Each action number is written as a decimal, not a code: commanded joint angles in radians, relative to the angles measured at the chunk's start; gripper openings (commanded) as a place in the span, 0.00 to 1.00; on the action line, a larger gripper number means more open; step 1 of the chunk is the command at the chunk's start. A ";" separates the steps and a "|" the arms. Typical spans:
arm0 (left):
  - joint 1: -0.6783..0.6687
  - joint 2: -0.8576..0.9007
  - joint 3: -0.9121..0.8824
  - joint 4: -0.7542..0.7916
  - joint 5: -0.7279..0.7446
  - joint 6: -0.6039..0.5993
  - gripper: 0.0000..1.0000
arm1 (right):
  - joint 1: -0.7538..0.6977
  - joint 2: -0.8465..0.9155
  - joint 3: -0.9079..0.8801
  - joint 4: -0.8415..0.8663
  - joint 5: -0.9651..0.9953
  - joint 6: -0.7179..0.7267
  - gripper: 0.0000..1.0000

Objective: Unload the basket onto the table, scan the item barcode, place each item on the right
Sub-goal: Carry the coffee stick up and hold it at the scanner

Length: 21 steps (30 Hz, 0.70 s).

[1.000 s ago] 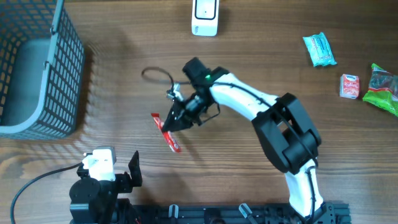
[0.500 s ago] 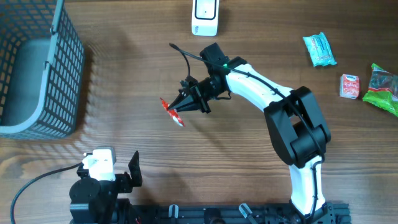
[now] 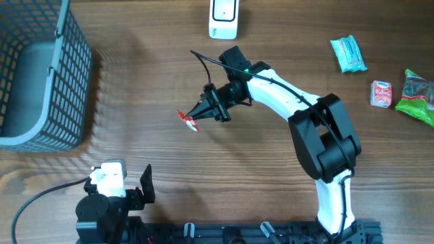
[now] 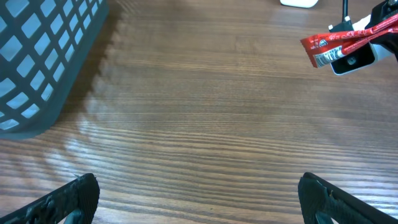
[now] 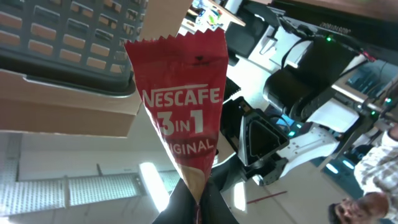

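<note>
Wooden desk [image 3: 135,156] holds everything here. Nearest the robot's base, the left gripper [image 4: 199,202] sits well above the desk. Its two fingers are spread as wide as they go, and nothing is in it.

Next, the right arm [image 3: 319,146] goes up from its base, bends at the elbow and reaches left over the middle of the desk. Its wrist is turned so the right gripper [image 3: 203,112] points left. It is closed tight on one end of a red Nescafe sachet [image 3: 188,120]. The sachet sticks out past the fingertips, held up off the desk.

Farther back, a white scanner [image 3: 224,19] lies at the far edge, apart from the sachet. A grey basket [image 3: 41,74] stands at the far left. Some snack packs [image 3: 348,54] lie at the far right.
</note>
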 commanded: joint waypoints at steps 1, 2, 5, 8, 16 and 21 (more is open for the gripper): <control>-0.005 -0.004 -0.006 0.003 -0.010 -0.010 1.00 | -0.006 0.008 -0.003 0.000 -0.057 0.058 0.05; -0.005 -0.004 -0.006 0.003 -0.010 -0.010 1.00 | -0.011 0.008 -0.003 0.000 -0.050 0.093 0.04; -0.005 -0.004 -0.006 0.003 -0.010 -0.010 1.00 | -0.026 0.008 -0.003 0.002 -0.050 0.232 0.04; -0.005 -0.004 -0.006 0.003 -0.010 -0.010 1.00 | -0.047 0.008 -0.003 0.003 -0.028 0.364 0.04; -0.005 -0.004 -0.006 0.003 -0.010 -0.010 1.00 | -0.082 0.008 -0.003 0.002 0.155 0.755 0.04; -0.005 -0.004 -0.006 0.003 -0.010 -0.010 1.00 | -0.094 0.008 -0.003 0.002 0.157 0.752 0.04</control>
